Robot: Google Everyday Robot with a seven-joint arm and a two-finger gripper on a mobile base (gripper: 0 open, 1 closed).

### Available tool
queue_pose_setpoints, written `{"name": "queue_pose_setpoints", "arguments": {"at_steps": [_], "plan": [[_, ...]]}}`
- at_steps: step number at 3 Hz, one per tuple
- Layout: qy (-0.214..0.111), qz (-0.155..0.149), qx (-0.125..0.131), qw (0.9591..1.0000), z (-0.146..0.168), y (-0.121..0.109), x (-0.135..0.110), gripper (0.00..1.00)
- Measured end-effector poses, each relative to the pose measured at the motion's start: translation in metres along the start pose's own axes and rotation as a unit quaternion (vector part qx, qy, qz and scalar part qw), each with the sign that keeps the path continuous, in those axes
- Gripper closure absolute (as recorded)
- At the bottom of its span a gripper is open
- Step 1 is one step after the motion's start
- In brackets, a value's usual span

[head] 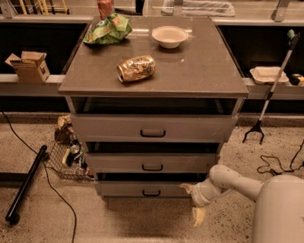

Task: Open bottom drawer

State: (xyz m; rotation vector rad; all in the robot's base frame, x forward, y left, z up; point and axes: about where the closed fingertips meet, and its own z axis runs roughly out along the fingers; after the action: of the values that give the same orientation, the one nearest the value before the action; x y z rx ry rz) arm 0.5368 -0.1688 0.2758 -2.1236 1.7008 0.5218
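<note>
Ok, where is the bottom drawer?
Camera view, low centre: the bottom drawer sits under the middle drawer, with the end effector by its right end.
</note>
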Motion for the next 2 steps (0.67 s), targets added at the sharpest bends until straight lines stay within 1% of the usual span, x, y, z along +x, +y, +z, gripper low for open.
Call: {"name": "queue_pose_setpoints", "arguments": {"at_steps": [1,2], "plan": [[0.028,-0.031,-0.002,0.9991,0.020,-0.008,0.008,0.00],[0.054,-0.055,-0.008,0.9970,0.039,-0.022,0.019,0.00]]}}
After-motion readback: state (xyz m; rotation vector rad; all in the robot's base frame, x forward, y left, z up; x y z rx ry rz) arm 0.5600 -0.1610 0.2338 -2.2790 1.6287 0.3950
